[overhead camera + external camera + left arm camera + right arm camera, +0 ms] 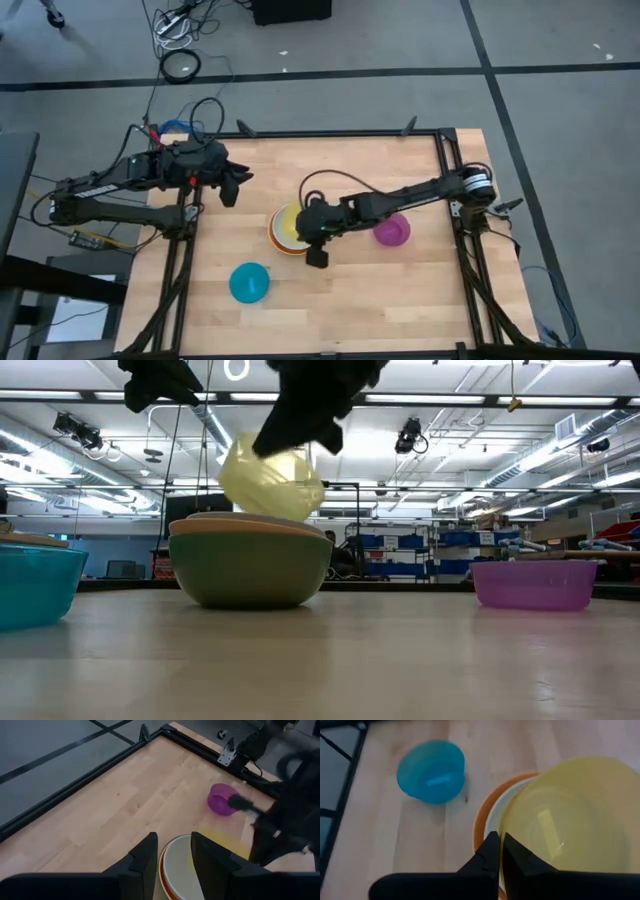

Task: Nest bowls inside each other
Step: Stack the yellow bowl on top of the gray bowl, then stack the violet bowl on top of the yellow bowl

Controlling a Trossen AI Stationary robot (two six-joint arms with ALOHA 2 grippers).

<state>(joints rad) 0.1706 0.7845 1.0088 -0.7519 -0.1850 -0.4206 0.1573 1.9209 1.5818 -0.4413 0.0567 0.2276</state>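
A yellow bowl (575,815) hangs tilted over a stack whose green bowl (250,572) stands bottom down on the table, with an orange bowl (481,817) and a white bowl (177,867) nested in it. My right gripper (500,851) is shut on the yellow bowl (270,480) above that stack (285,247). A blue bowl (249,282) stands near the front and a purple bowl (391,231) to the stack's right. My left gripper (175,855) hovers open at the table's left (232,185), touching nothing. My right gripper pinches the yellow bowl's rim (516,840) on the side nearest the wrist, the wall between its two fingers. The fingers slant down from the table's right. The bowl is lifted and tilted; its lowest part (268,512) is level with the stack's rim, and I cannot tell whether it touches.
A black frame (340,133) runs along the table's far and side edges. Bare wood lies between the blue bowl (431,770) and the stack and along the front. The purple bowl (530,582) sits under the right arm's forearm.
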